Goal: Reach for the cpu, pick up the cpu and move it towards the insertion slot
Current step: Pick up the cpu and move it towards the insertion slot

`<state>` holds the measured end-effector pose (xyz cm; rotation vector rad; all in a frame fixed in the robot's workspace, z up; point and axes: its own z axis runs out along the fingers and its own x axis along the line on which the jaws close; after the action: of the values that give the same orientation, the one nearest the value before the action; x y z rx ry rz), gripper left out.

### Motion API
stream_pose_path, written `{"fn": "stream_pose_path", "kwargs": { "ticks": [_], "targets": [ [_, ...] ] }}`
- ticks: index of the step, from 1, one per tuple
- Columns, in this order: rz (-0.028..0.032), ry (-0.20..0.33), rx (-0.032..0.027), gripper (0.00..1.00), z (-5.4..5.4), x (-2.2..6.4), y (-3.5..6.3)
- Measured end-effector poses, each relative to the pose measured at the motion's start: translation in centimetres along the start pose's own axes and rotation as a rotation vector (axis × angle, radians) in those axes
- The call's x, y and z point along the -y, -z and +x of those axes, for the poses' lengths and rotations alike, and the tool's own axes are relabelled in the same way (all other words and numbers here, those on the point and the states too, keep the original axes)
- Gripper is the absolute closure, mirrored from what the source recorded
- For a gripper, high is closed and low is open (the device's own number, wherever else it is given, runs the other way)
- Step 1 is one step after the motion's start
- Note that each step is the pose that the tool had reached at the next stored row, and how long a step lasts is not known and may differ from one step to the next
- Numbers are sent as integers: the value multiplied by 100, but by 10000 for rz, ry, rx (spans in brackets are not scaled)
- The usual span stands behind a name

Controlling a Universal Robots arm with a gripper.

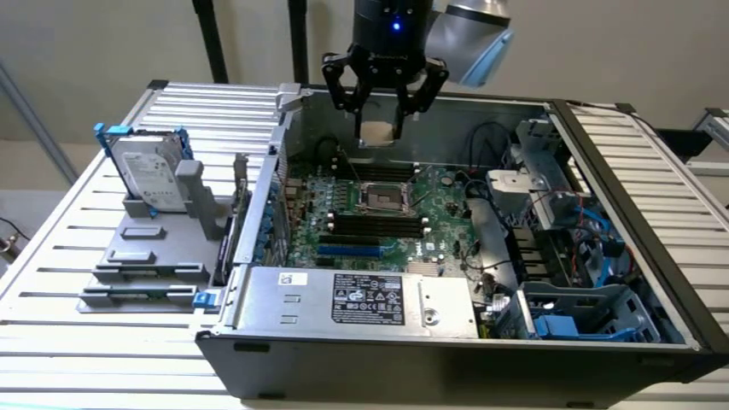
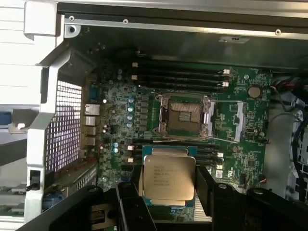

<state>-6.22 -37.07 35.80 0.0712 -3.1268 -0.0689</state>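
Exterior view: the gripper (image 1: 384, 107) hangs over the open computer case (image 1: 638, 282), near its back wall, above the green motherboard (image 1: 439, 192). The jaws are spread fairly wide but not empty; the cpu (image 1: 377, 133) sits pinched between them, held clear of the board. The insertion slot (image 1: 383, 199) lies below the jaws and a bit toward the case's front, with the black memory slots (image 1: 376, 224) beyond it. The hard drive (image 1: 152, 177) stands upright in its grey rack on the slatted tabletop (image 1: 68, 256), well apart on the exterior view's left.

Step in hand, as I judge it: pick-up is done and the carry toward the socket is under way, chip not yet over it. The next move seems to call for lining the chip up square over the metal frame and keeping it level.

Wrist view: the cpu (image 2: 168, 176) fills the gap between the two black fingers (image 2: 208, 190), gripped by opposite edges, silver lid facing the camera. The insertion slot (image 2: 185, 117) shows ahead of the jaws, frame open, dark centre bare, with memory slots (image 2: 180, 77) on its far side.
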Motion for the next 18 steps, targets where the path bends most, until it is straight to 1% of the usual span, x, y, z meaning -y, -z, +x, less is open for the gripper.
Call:
{"fn": "stream_pose_path", "kwargs": {
  "ticks": [5,18],
  "targets": [
    [51,-11,-18,46,-54,-80,-50],
    [66,-151,-78,46,-122,-211,-55]
  ]
}}
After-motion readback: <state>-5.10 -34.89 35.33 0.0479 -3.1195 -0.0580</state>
